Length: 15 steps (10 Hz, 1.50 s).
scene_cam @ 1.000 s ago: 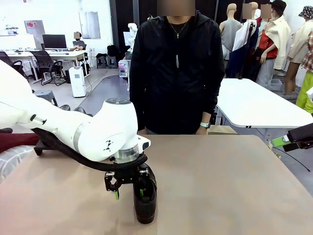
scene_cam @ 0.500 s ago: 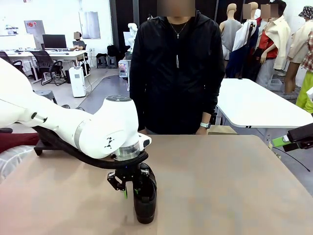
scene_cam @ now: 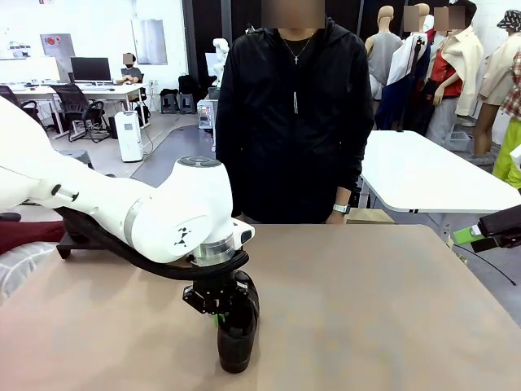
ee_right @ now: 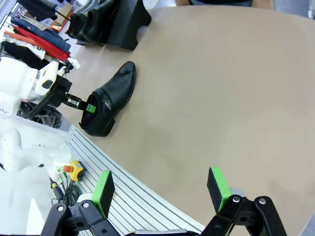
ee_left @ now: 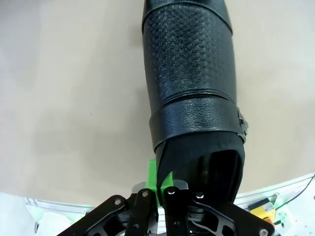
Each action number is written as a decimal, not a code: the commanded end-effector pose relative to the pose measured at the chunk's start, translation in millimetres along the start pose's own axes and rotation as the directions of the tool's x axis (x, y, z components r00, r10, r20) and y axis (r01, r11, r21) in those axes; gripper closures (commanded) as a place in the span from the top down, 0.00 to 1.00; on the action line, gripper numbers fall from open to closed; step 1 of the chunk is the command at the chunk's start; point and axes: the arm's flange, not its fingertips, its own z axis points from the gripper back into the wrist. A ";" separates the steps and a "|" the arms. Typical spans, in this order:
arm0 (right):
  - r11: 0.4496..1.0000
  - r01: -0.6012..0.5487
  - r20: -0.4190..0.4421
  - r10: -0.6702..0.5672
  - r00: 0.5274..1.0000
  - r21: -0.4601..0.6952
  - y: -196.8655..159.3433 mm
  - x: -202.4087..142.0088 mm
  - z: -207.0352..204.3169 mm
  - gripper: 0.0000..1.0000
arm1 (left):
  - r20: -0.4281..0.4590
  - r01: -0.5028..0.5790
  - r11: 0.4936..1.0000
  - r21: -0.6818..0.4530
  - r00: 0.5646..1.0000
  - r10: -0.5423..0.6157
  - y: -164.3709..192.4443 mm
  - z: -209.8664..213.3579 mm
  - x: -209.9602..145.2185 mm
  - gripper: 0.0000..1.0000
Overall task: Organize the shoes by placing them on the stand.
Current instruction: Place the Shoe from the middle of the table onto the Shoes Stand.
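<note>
One black glossy shoe (scene_cam: pixel 236 342) lies on the brown table near its front edge, toe away from the robot's side. My left gripper (scene_cam: pixel 218 314) comes down on its heel end and is shut on the shoe's collar; in the left wrist view a green pad (ee_left: pixel 158 177) presses the outer side of the collar of this shoe (ee_left: pixel 189 73). The right wrist view shows the same shoe (ee_right: pixel 110 101) and the black slanted stand (ee_right: pixel 125 22) at the far left of the table, with other black shoes (ee_right: pixel 88 22) on it. My right gripper (ee_right: pixel 160 189) hangs open and empty over the table's right side.
A person in a black hooded top (scene_cam: pixel 293 114) stands at the far edge, arms down. The stand (scene_cam: pixel 69 244) is partly hidden behind my left arm. Folded red cloth (ee_right: pixel 34 37) lies beyond the stand. A white table (scene_cam: pixel 431 175) stands behind on the right.
The left gripper's jaws have closed from wide open onto the shoe's collar. The shoe has shifted slightly to the left. The right arm has not moved.
</note>
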 end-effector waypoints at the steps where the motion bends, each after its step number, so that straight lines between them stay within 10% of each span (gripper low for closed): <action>1: 1.000 0.018 -0.001 -0.018 1.000 -0.001 2.3 1.8 2.9 1.00 | 0.042 0.100 0.995 0.003 0.994 -0.100 3.9 41.6 -7.1 0.00; 4: 1.000 0.018 -0.001 -0.018 1.000 -0.001 2.3 1.8 2.9 1.00 | 0.210 0.344 0.936 0.075 0.912 -0.352 41.7 122.7 -48.4 0.00; 9: 1.000 0.018 -0.001 -0.018 1.000 -0.001 2.3 1.8 2.9 1.00 | 0.578 0.078 0.993 -0.088 0.816 -0.012 97.0 156.9 -12.5 0.00; 10: 1.000 0.018 -0.001 -0.018 1.000 -0.001 2.3 1.8 2.9 1.00 | 0.550 -0.135 0.971 -0.199 0.804 0.225 99.6 162.0 1.9 0.00; 11: 1.000 0.018 -0.001 -0.018 1.000 -0.001 2.3 1.8 2.9 1.00 | 0.477 0.133 0.991 -0.020 0.872 -0.107 96.6 168.5 -20.6 0.00; 15: 1.000 0.018 -0.001 -0.018 1.000 -0.001 2.3 1.8 2.9 1.00 | 0.479 0.082 0.996 -0.044 0.876 -0.051 97.0 159.1 -16.3 0.00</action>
